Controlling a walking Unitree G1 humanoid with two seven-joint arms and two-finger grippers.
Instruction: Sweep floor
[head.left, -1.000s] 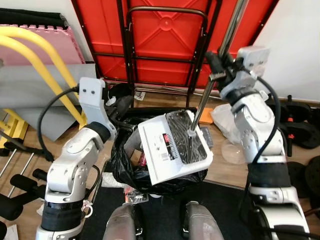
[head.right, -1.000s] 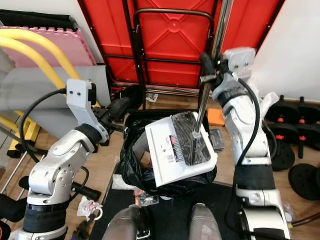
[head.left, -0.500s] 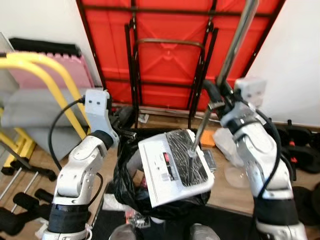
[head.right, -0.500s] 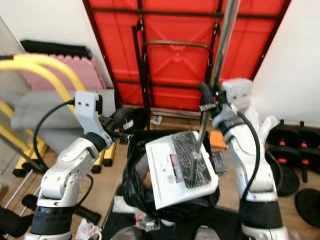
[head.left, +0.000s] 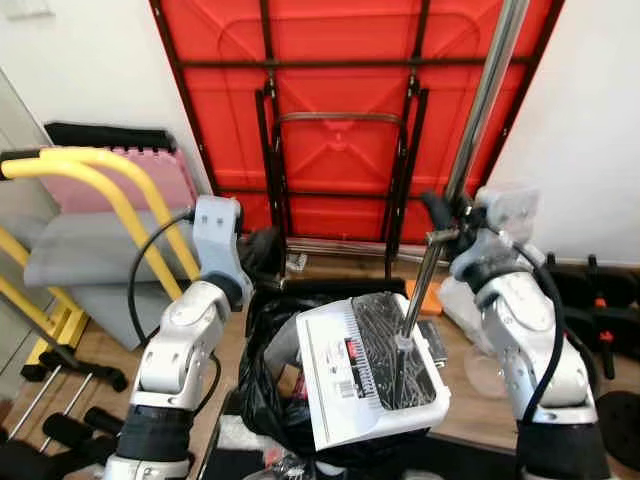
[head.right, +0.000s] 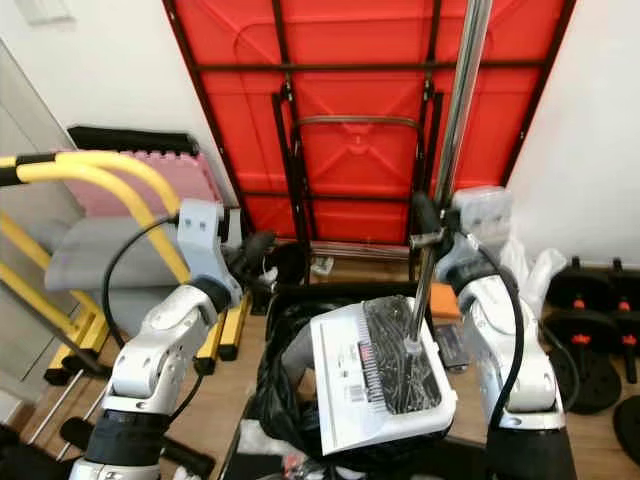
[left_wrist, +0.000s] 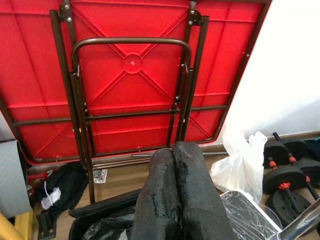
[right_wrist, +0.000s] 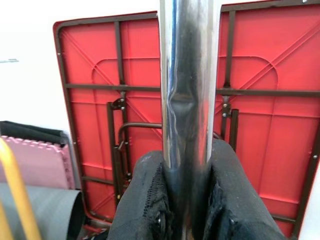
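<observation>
Behind everything a folded red table with dark metal legs (head.left: 340, 130) leans on the white wall. I judge the sweeping not yet begun: the white plastic dustpan (head.left: 372, 368) sits tilted over the black rubbish bag (head.left: 262, 375), a dark broom head on it still in clear plastic wrap. My right pincer (right_wrist: 184, 200), raised at chest height, pinches the shiny steel handle pole (head.right: 445, 180). My left pincer (left_wrist: 175, 195) is pressed together, empty, stretched forward beside the bag.

Closed black fingers (left_wrist: 175, 200) point toward a folded red table (left_wrist: 132, 70).
</observation>
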